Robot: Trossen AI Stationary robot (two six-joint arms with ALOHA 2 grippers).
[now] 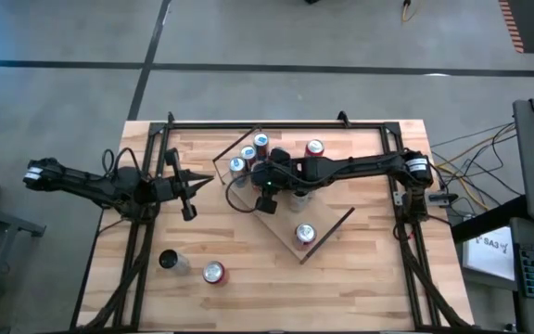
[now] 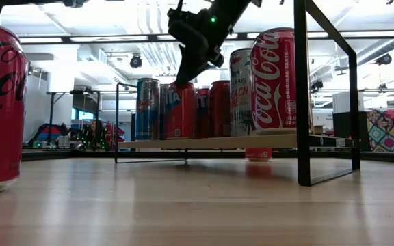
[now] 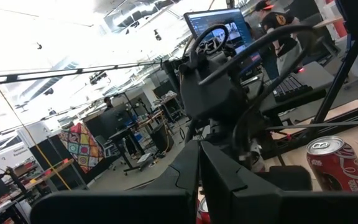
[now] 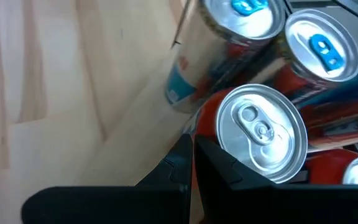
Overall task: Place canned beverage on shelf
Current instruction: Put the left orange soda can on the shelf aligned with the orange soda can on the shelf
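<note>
The shelf [image 1: 281, 219] is a light-wood board lying askew at mid-table; in the low view the shelf [image 2: 217, 142] stands raised. Several cans [image 1: 248, 154] stand upright at its far-left end, and a red cola can [image 1: 304, 234] stands at its near end. My right gripper [image 4: 192, 148] is shut and slants down over the far-left group, its tips beside a red can [image 4: 263, 134] with a silver top. In the low view the right gripper [image 2: 183, 74] hangs just above that red can [image 2: 180, 109]. My left gripper [image 1: 189, 191] waits shut at the table's left, holding nothing. My right gripper's shut fingers [image 4: 182, 163] come slanting down from the table's right. Their tips stand right beside the upper side wall [image 4: 209, 122] of the red can. I cannot tell whether they touch it. The can stands upright on the shelf.
A red can [image 1: 213, 272] and a dark can [image 1: 170, 262] are on the table near its front left. Another red can [image 1: 315, 147] stands beyond the shelf. A black frame [image 1: 276, 122] runs round the tabletop. A person [image 3: 272, 12] is beyond the table.
</note>
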